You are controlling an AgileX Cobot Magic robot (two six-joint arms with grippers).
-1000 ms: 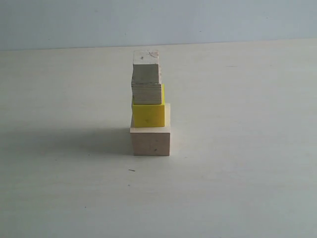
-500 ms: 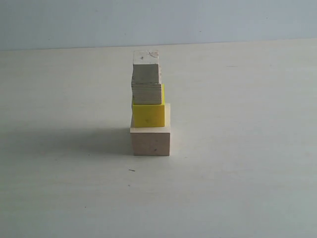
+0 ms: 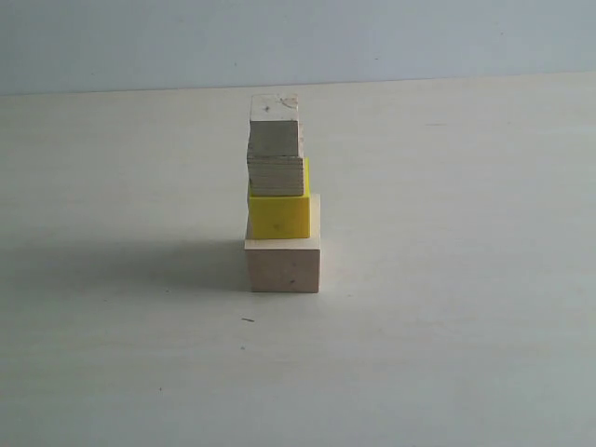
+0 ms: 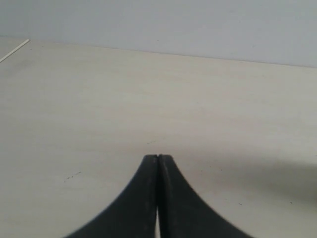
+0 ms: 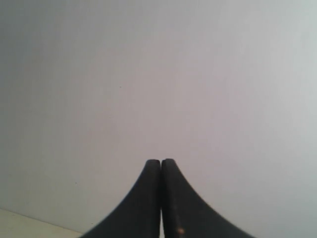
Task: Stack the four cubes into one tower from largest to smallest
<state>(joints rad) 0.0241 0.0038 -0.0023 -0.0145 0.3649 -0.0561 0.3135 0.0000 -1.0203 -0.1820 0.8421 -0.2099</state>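
Tower (image 3: 280, 196) stands on the table (image 3: 447, 279) close to the middle of the exterior view, a little toward 9 o'clock of centre. Its long axis is vertical, running 6 to 12 o'clock, upright with no lean that I can make out. Order from base up: large pale wooden cube (image 3: 284, 265) resting on the table, yellow cube (image 3: 279, 216) on it, plywood cube (image 3: 276, 175) next with its layered edge facing the camera, smallest pale wooden cube (image 3: 276, 130) on top. Each touches the one below. All four show a flat face roughly square-on to the camera. The upper three sit toward the 9 o'clock side of the base, their edges on that side nearly flush, which leaves a step of bare base top at 3 o'clock. Shadow (image 3: 140, 261) runs from the base toward 9 o'clock. A dark speck (image 3: 248, 319) lies on the table at about 7 o'clock of the base. My left gripper (image 4: 158, 157) is closed tip to tip with nothing between the fingers, over bare table. My right gripper (image 5: 161, 161) is likewise pressed closed and empty, facing the pale wall (image 5: 158, 74).
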